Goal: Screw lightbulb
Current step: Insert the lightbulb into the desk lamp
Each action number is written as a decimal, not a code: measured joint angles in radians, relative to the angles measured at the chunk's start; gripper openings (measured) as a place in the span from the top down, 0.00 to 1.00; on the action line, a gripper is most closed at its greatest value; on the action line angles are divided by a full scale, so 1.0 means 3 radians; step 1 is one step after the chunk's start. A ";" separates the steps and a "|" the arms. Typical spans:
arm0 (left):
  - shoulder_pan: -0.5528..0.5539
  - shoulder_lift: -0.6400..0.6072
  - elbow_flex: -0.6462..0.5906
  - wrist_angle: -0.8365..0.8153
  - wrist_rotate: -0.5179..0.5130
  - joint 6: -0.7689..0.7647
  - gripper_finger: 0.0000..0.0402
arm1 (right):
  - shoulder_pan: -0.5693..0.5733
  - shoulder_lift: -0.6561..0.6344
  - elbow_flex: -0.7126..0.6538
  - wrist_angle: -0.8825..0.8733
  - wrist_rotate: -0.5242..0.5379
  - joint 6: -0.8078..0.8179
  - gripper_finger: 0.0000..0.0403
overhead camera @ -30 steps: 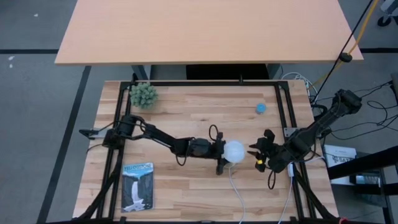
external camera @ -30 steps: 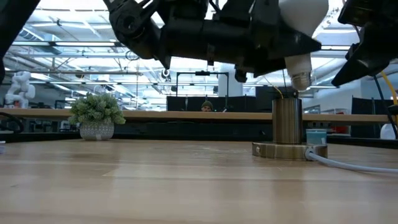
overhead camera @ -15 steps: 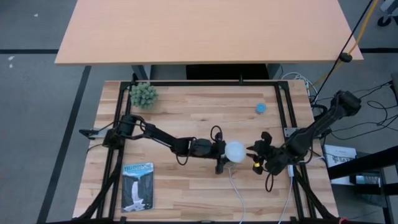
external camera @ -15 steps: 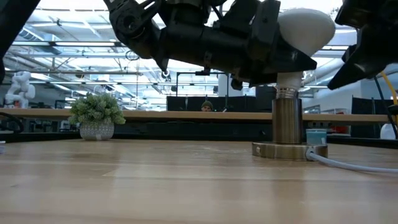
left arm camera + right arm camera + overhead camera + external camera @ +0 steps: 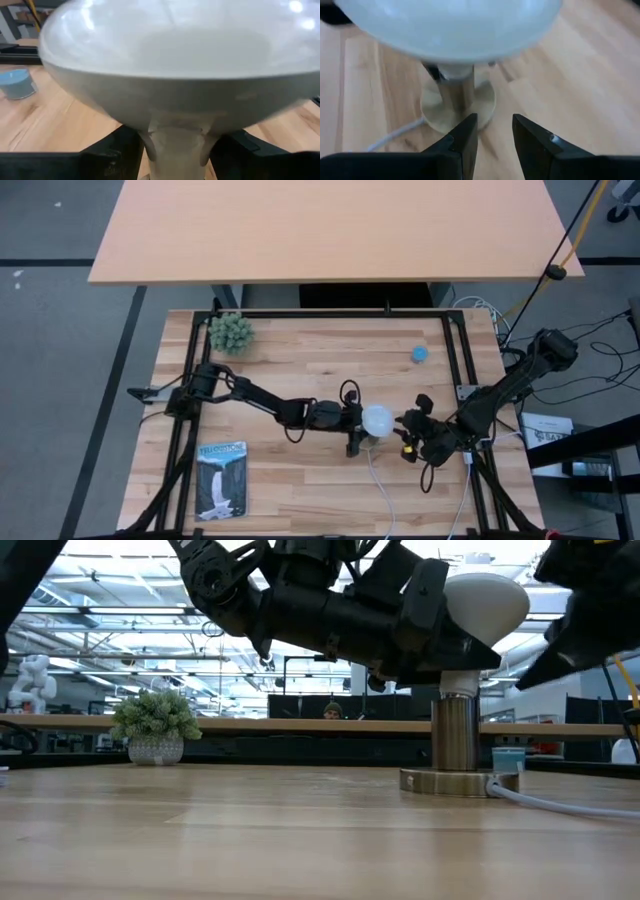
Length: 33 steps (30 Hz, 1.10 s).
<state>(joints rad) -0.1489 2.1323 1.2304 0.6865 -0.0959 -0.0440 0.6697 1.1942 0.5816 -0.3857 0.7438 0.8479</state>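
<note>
Closest to the low camera, bare wooden table runs back to the socket, a brass post on a round base with a white cord trailing off it. Directly over that post stands the lightbulb: its neck drops into the mouth of the socket, dome up, but its long axis is tilted and out of line with the post. Whether the threads have caught cannot be told from here.

Gripping the bulb is the left gripper, reaching in from the left of the table; the left wrist view shows the white body filling the gap between the dark fingers, which clasp it low, near the taper. So the left arm is the nearer one by far, already on the bulb, and the turning will have to go about the post's vertical axis.

Just beyond the bulb on the other side, the right gripper hovers near it without touching. Its own view shows the fingers parted with nothing between them, the bulb and socket base ahead.

Farther back on the table sit a small blue object and a potted plant; a printed card lies near the front left edge.
</note>
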 joint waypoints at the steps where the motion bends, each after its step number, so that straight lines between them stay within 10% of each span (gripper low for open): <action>1: 0.0002 0.0000 0.0000 0.0001 0.0000 0.0002 0.52 | 0.0000 -0.0014 0.0000 0.0055 0.0070 -0.0082 0.71; 33: -0.0013 -0.0005 0.0000 -0.0168 0.0044 0.0005 0.51 | -0.0032 -0.0300 0.0001 0.0442 0.0048 -0.0523 0.71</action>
<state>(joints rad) -0.1528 2.1307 1.2304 0.6361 -0.0827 -0.0424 0.6601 1.1042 0.5819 -0.2531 0.7581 0.6910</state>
